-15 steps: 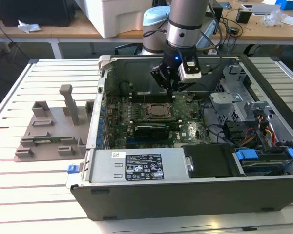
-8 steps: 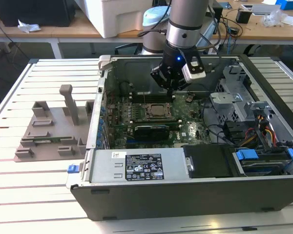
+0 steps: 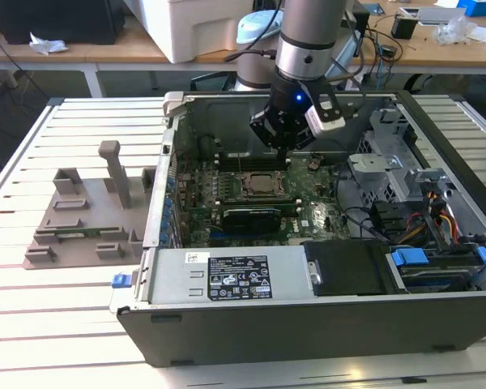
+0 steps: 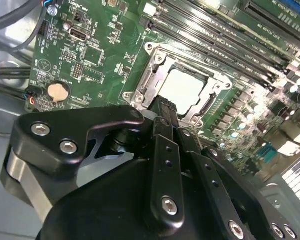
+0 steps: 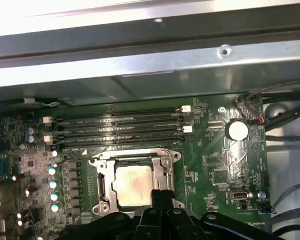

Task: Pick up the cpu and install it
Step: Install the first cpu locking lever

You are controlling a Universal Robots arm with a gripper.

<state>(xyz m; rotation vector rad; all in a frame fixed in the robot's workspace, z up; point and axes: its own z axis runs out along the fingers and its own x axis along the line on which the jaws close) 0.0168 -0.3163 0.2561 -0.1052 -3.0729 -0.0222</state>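
We judge installation nearly done: the cpu (image 3: pixel 263 185) lies in its socket (image 5: pixel 101 165). In the exterior view our gripper (image 3: pixel 285 152), fingers together and empty, hovers at its 1 o'clock. Any next move needs a straight lift.

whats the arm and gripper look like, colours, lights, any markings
The arm is a silver-grey tube ending in a black wrist, with a small blue light and a white block mounted beside it. In the second wrist view the gripper is matte black, built of angular linked bars dotted with silver screw heads. No markings are visible.
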